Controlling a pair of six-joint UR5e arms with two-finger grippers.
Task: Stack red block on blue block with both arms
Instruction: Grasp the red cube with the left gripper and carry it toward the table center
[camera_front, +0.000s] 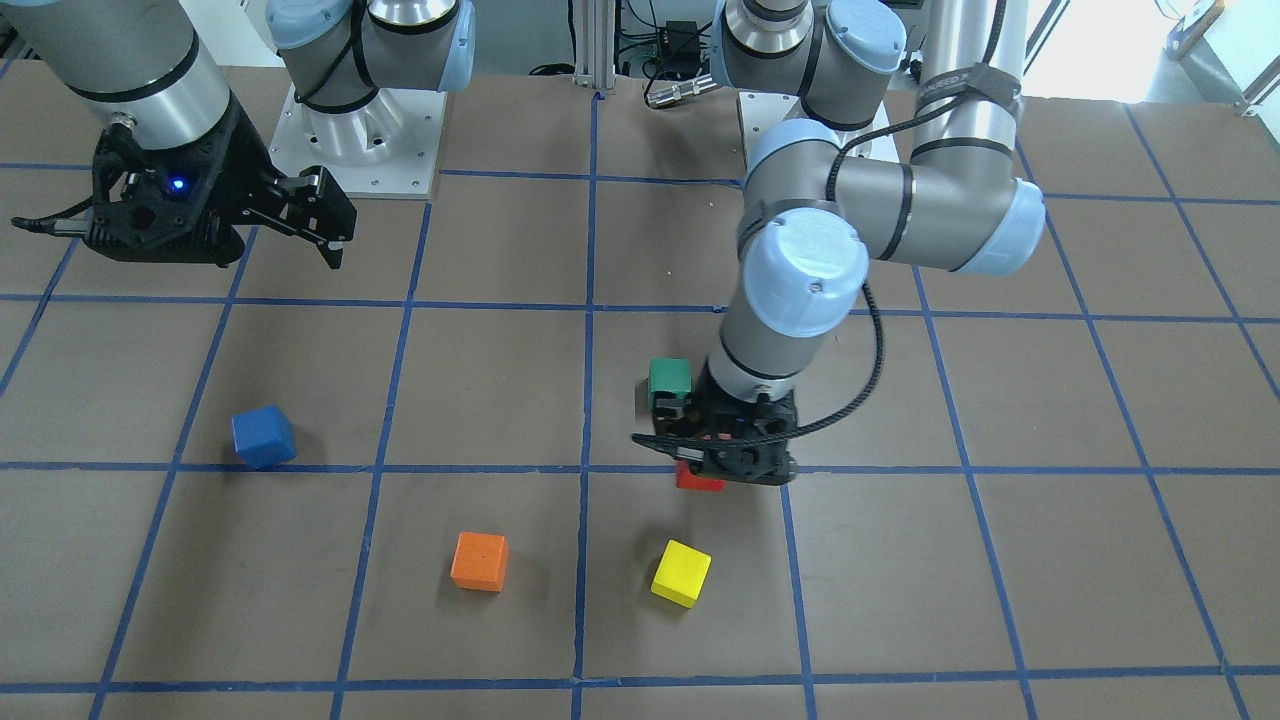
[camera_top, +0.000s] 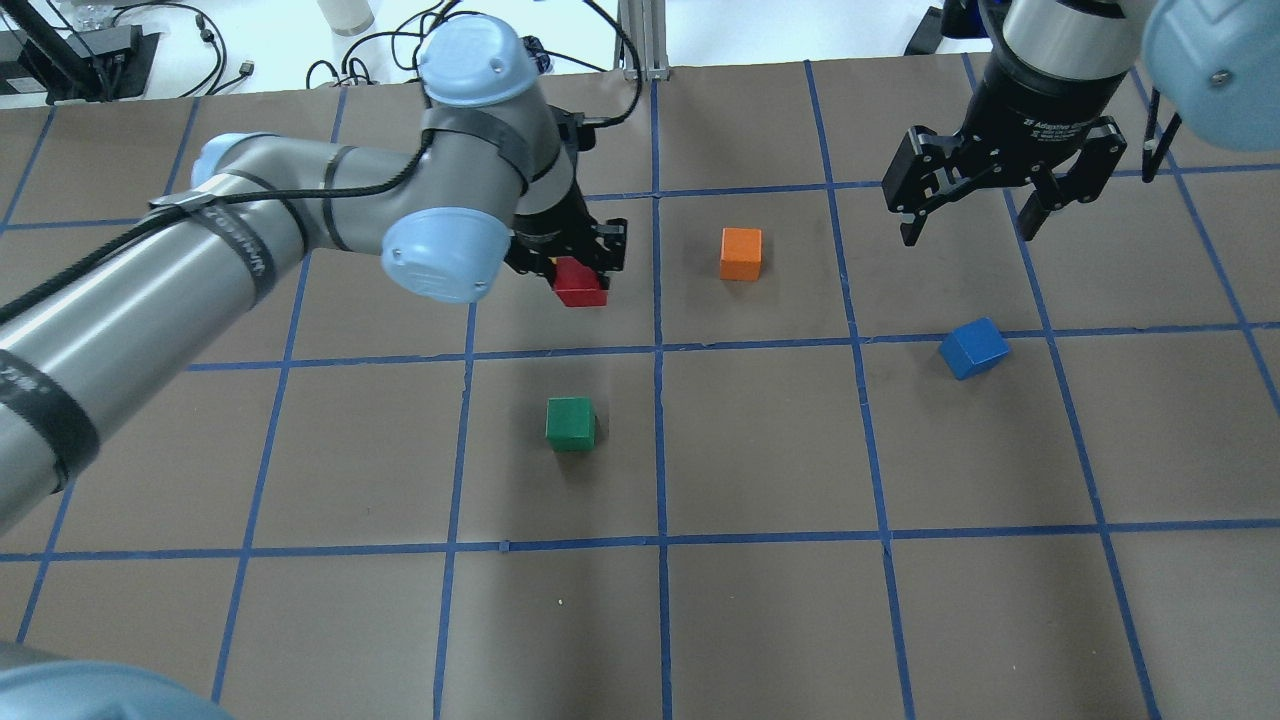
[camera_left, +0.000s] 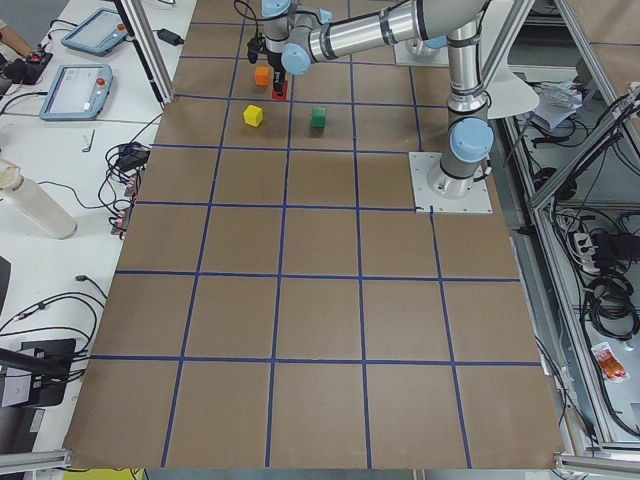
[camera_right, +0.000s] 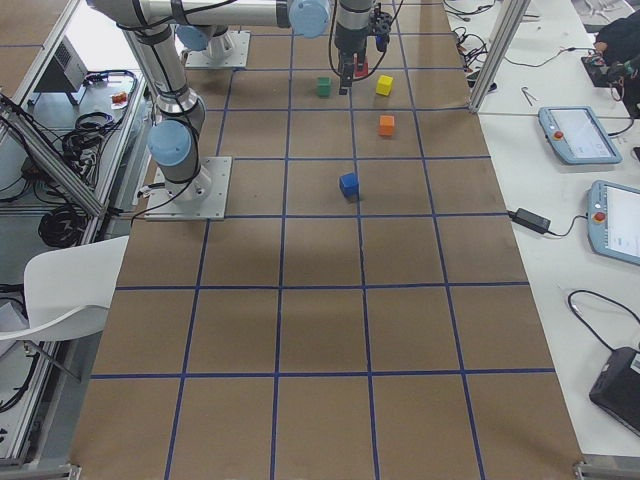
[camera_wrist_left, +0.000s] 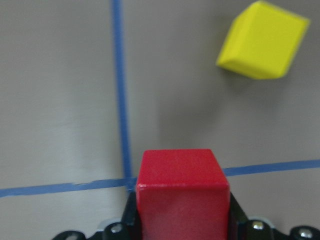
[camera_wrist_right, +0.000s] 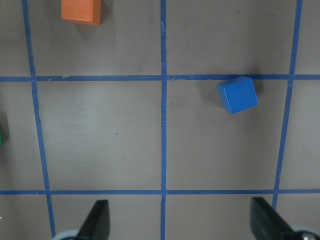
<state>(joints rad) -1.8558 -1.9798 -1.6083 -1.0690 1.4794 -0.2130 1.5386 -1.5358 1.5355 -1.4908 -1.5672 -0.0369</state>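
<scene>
My left gripper (camera_front: 705, 468) is shut on the red block (camera_front: 699, 482), near the table's middle. The red block shows between its fingers in the left wrist view (camera_wrist_left: 182, 190) and in the overhead view (camera_top: 581, 288), held well above the table. The blue block (camera_front: 264, 437) lies free on the table, turned slightly askew, and also shows in the overhead view (camera_top: 973, 348) and the right wrist view (camera_wrist_right: 238, 95). My right gripper (camera_top: 968, 232) is open and empty, hovering high beyond the blue block, apart from it.
A green cube (camera_top: 571, 423) sits just on the robot's side of the left gripper. An orange cube (camera_top: 741, 253) lies between the two grippers. A yellow cube (camera_front: 681, 573) lies just past the red block, hidden by the left arm in the overhead view.
</scene>
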